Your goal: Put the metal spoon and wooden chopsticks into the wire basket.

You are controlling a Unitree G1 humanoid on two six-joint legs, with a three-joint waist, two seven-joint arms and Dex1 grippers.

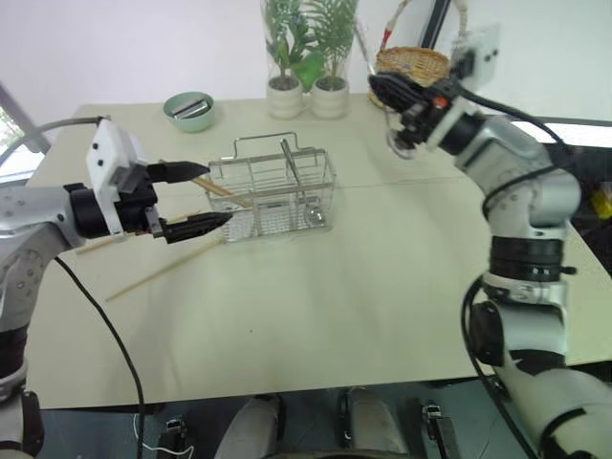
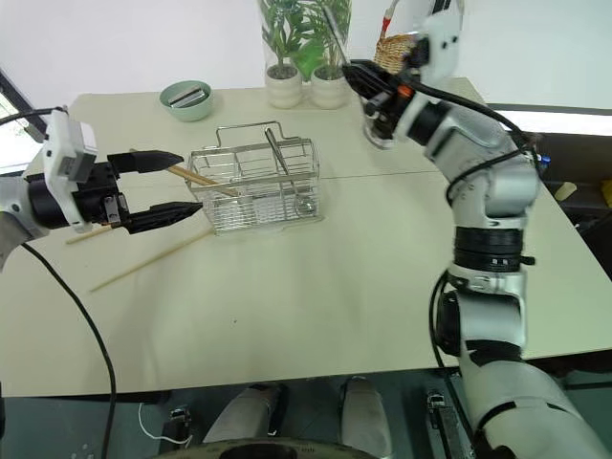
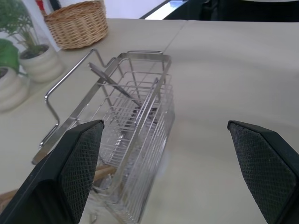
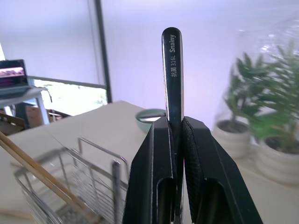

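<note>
- At 2 o'clock from the wire basket, raised well above the counter, the right pincer is clamped on the handle of the metal spoon.
- To finish this step well, I judge the spoon should come over an open compartment, tip handle-up or bowl-down, and go low before the fingers part, so it does not bounce off the rim.
- Left pincer hangs at 9 o'clock by the basket's end, fingers spread wide and holding nothing; it sits close to the drop path and may need to back off.
- Two of the wooden chopsticks lean out of the basket's 9 o'clock end; two more lie on the counter at 8 o'clock, not yet inside.
- Another metal utensil already leans in the basket beside the loop handle; both could block the spoon.
- Beyond stand a green bowl at 11 o'clock, potted plants at 12 and a wicker basket at 1, just behind the raised arm.
</note>
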